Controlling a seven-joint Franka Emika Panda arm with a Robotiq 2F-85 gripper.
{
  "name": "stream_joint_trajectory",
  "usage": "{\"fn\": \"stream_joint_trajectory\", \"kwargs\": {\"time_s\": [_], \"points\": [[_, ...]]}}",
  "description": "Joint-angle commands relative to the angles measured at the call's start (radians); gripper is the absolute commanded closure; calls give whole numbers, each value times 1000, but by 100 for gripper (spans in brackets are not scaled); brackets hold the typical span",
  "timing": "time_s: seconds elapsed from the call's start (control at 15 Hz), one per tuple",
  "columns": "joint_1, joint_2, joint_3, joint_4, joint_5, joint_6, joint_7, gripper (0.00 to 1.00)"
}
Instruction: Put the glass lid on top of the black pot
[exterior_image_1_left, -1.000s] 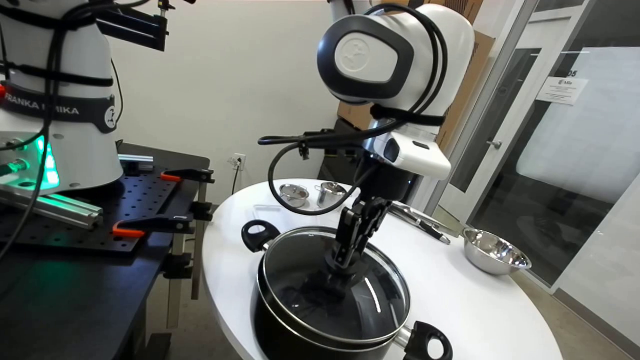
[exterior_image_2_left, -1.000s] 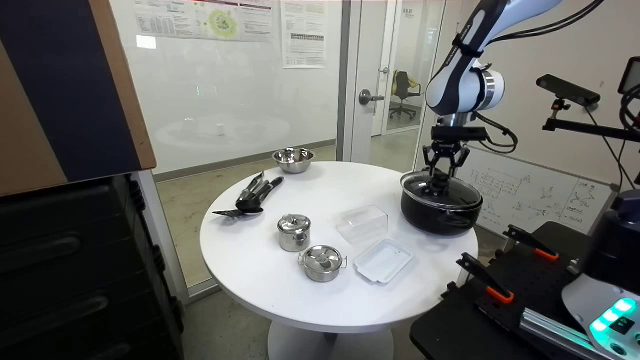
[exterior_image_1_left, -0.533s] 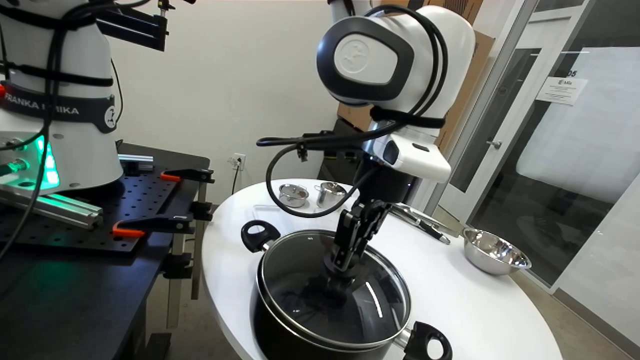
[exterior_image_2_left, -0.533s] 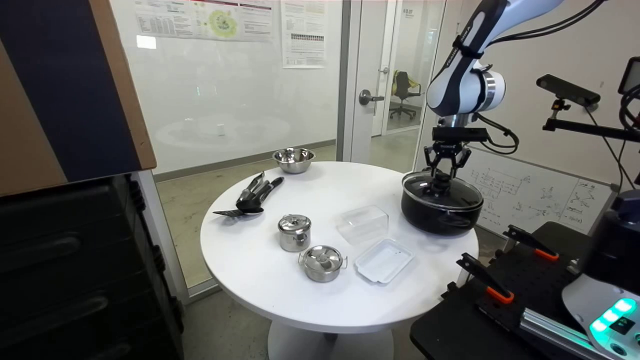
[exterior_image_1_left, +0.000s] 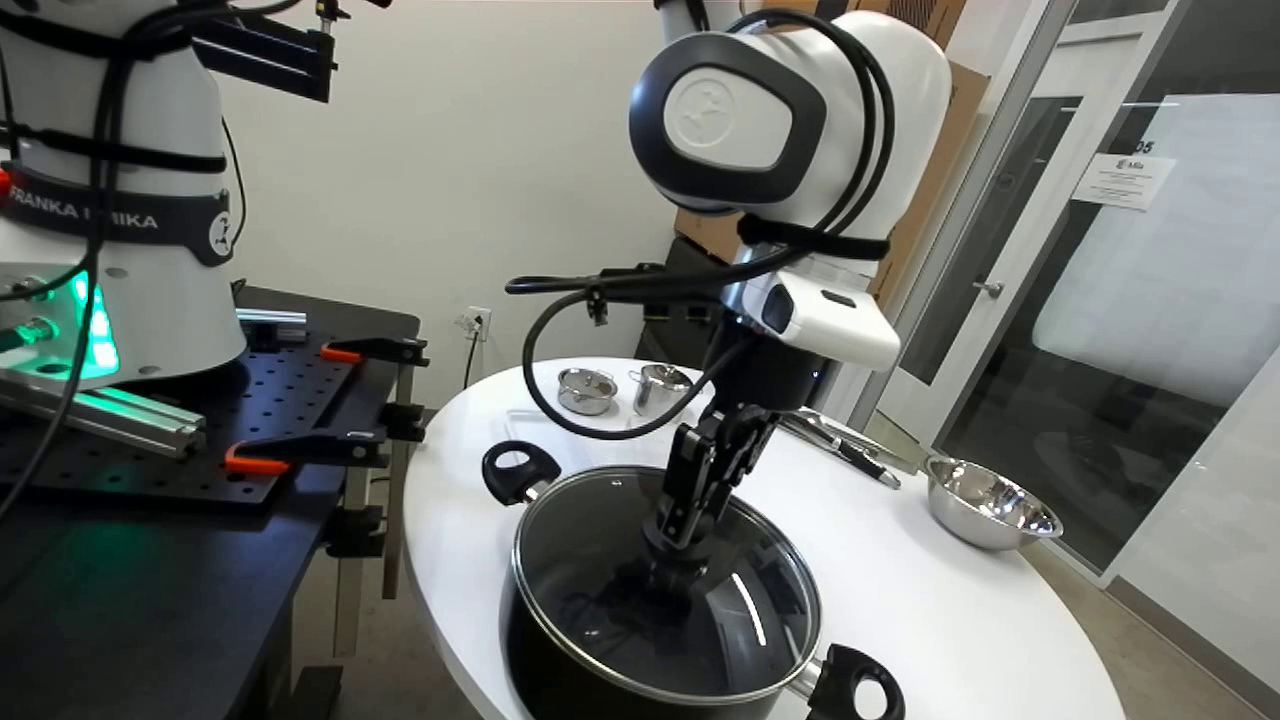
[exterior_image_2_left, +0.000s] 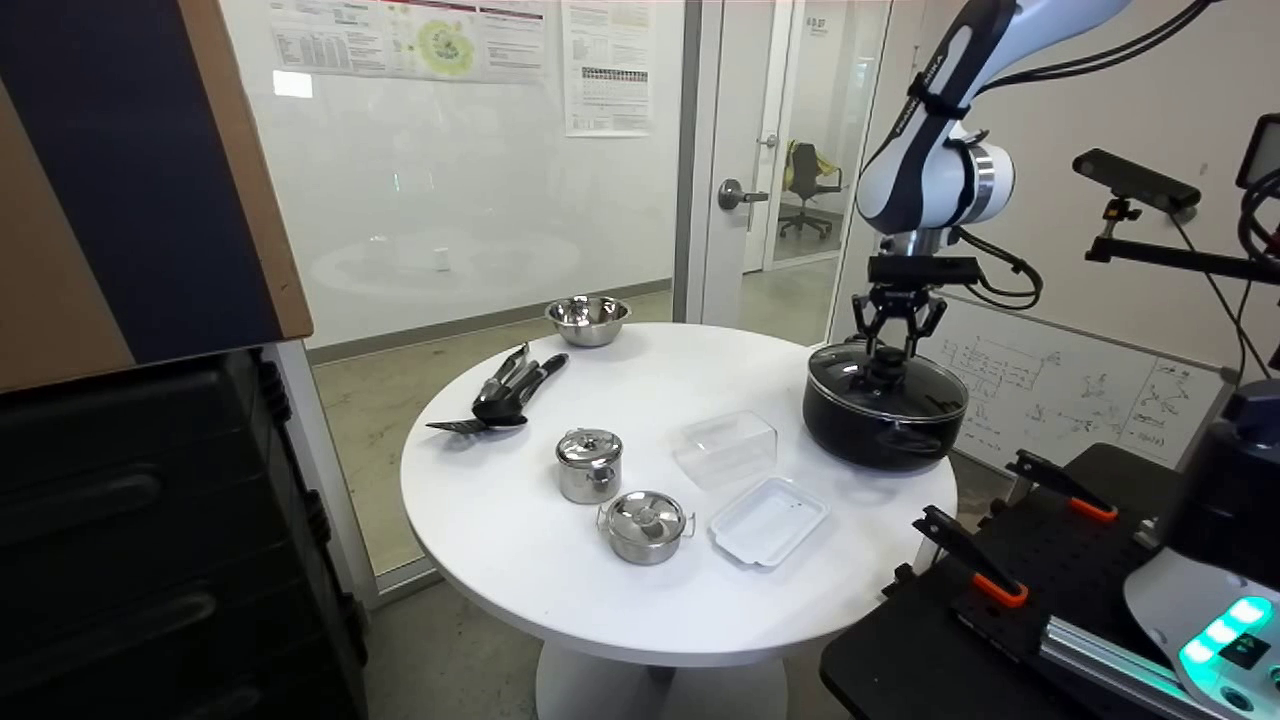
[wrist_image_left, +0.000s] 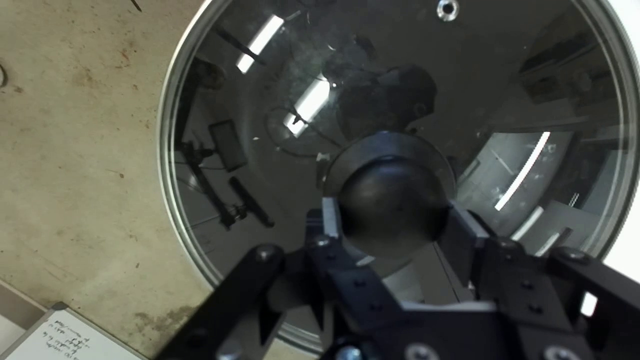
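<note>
The black pot (exterior_image_1_left: 550, 650) stands on the white table near its edge. It also shows in an exterior view (exterior_image_2_left: 870, 440). The glass lid (exterior_image_1_left: 720, 620) lies level over the pot, its metal rim meeting the pot's rim with no visible gap; it also shows in an exterior view (exterior_image_2_left: 925, 392). My gripper (exterior_image_1_left: 685, 535) points down at the lid's centre and also shows in an exterior view (exterior_image_2_left: 888, 352). In the wrist view its fingers (wrist_image_left: 392, 220) press on both sides of the black knob (wrist_image_left: 392, 195) of the lid (wrist_image_left: 270, 165). The pot's inside is dark behind the glass.
On the white table (exterior_image_2_left: 640, 400) stand a steel bowl (exterior_image_2_left: 588, 325), black utensils (exterior_image_2_left: 510, 392), two small steel pots (exterior_image_2_left: 588, 468) (exterior_image_2_left: 645, 530), a transparent box (exterior_image_2_left: 725, 450) and a white tray (exterior_image_2_left: 768, 522). A black bench with clamps (exterior_image_2_left: 1050, 540) adjoins.
My gripper has lowered the lid slightly. The gap seen earlier between the lid's rim and the pot's rim has closed. The pot has not moved.
</note>
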Motion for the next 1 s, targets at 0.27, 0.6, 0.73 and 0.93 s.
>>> {"fn": "stream_joint_trajectory", "kwargs": {"time_s": [0.27, 0.6, 0.73, 0.93], "points": [[14, -4, -14, 1, 2, -9, 9, 45], [3, -21, -11, 4, 15, -31, -6, 5], [-6, -41, -6, -2, 25, -42, -18, 0], [-10, -86, 4, -16, 23, -97, -42, 0]]}}
